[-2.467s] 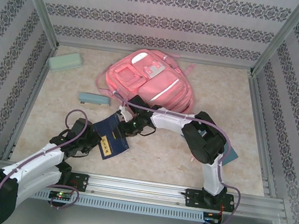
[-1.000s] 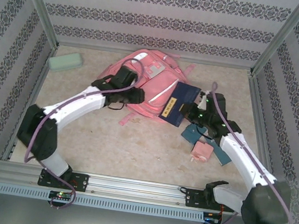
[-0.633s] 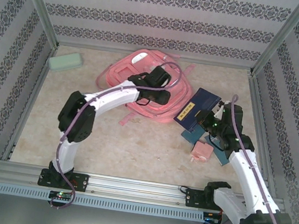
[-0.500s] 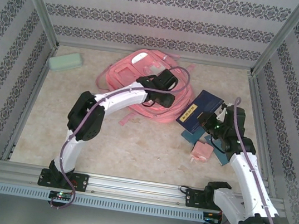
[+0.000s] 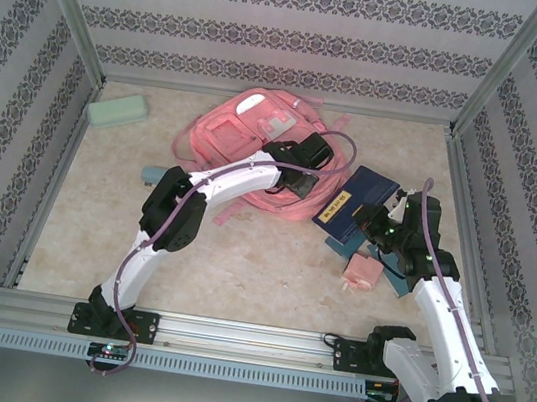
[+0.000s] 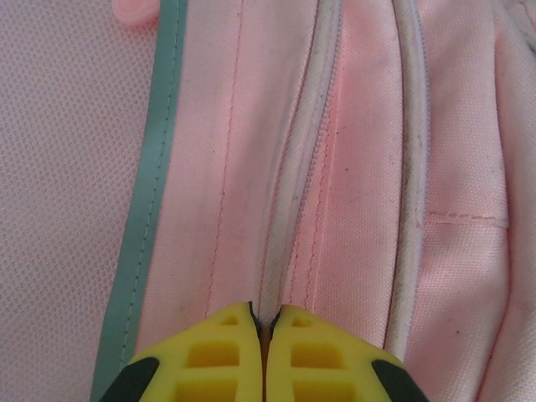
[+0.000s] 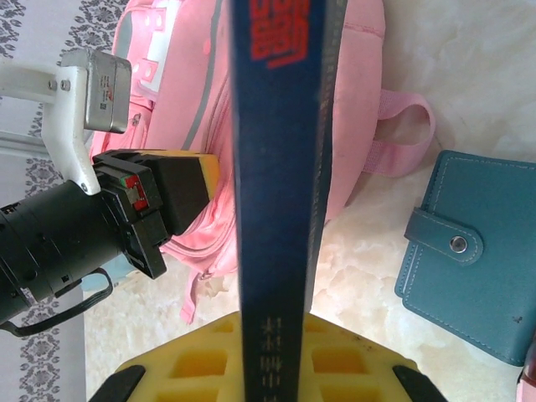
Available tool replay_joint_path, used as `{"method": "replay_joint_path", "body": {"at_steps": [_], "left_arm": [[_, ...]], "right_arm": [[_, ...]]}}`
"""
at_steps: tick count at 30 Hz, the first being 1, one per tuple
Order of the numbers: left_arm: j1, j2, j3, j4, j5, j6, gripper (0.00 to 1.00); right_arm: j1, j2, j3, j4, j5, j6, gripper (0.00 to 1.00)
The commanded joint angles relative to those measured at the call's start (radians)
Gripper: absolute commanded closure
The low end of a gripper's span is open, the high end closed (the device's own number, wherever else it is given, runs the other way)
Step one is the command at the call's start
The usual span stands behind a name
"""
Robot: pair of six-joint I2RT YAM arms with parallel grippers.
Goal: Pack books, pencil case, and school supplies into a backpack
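- Left gripper [image 6: 265, 322]: its yellow fingers [image 6: 209, 360] are pressed together, with no gap visible between them. They pinch the pale zip seam [image 6: 295, 184] of the backpack [image 5: 248, 137]. The tips rest on the pink fabric, and a teal trim strip [image 6: 149, 218] runs just to their left.
- Right gripper [image 7: 272, 335]: clamped on the lower edge of a navy book [image 7: 272, 151], which appears edge-on between the two yellow pads. In the top view this book [image 5: 354, 206] is tilted, with its yellow label facing up, just right of the backpack.
- Backpack: one. It lies flat at the far middle of the table [image 5: 240, 257], with the left arm stretched across it.
- Books: one counted, the navy one held by the right gripper.
- Pencil case [image 5: 117, 111]: one, mint green. It lies at the far left, well apart from the backpack and from both grippers.
- Pink block [image 5: 363, 270]: one, on the table near the right arm.
- Teal pads: two counted. One [image 5: 343, 241] lies partly under the held book, and the other [image 5: 400, 281] is beside the right arm. In the right wrist view, one teal pad [image 7: 469, 251] shows a flap with a snap.
- A pale blue-green edge [image 5: 151, 173] shows beside the left arm's elbow. I cannot tell what it is.
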Motion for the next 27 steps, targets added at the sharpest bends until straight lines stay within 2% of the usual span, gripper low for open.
{"method": "replay_joint_path", "body": {"at_steps": [1, 8, 17, 21, 24, 27], "left_arm": [[0.007, -0.086, 0.04, -0.05, -0.062, -0.037, 1.0], [0.018, -0.183, 0.126, -0.092, -0.055, -0.103, 1.0], [0.055, -0.238, 0.259, -0.129, 0.016, -0.184, 1.0], [0.076, -0.254, 0.284, -0.12, 0.055, -0.217, 1.0], [0.093, -0.258, 0.285, -0.112, 0.096, -0.237, 1.0], [0.101, -0.26, 0.283, -0.108, 0.121, -0.25, 1.0]], "right_arm": [[-0.009, 0.001, 0.006, 0.056, -0.026, 0.005, 1.0], [-0.009, 0.05, 0.03, 0.097, -0.052, 0.003, 1.0], [-0.01, 0.137, 0.104, 0.193, -0.12, 0.045, 1.0], [-0.009, 0.218, 0.11, 0.333, -0.185, 0.131, 1.0], [-0.005, 0.308, 0.072, 0.599, -0.243, 0.27, 1.0], [0.012, 0.414, 0.088, 0.753, -0.246, 0.34, 1.0]]}}
